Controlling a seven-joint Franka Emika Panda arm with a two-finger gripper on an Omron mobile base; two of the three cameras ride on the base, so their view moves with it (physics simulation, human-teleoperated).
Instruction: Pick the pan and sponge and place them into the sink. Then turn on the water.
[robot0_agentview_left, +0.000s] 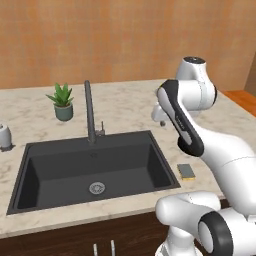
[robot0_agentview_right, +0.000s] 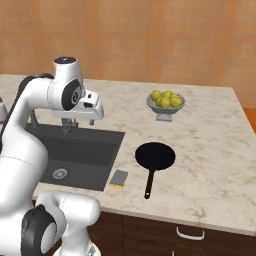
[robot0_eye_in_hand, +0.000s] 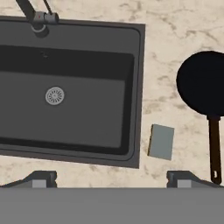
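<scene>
gripper (robot0_eye_in_hand: 111, 180): fingers spread wide, nothing held; hangs high over the counter at the sink's right rim, pointing down.
step: first pick, nothing in the basin yet. My guess is sponge first, it's nearest.
how: drop straight down, square the jaws across the sponge's short sides, close only once low enough to catch the flat block.
sponge (robot0_eye_in_hand: 161, 141): flat on counter just right of the sink (robot0_eye_in_hand: 139, 65), almost under the gripper.
pan (robot0_agentview_right: 155, 156): further right, handle toward the counter front, well apart from the gripper.
faucet (robot0_agentview_left: 89, 112): behind the basin, no water running.
</scene>
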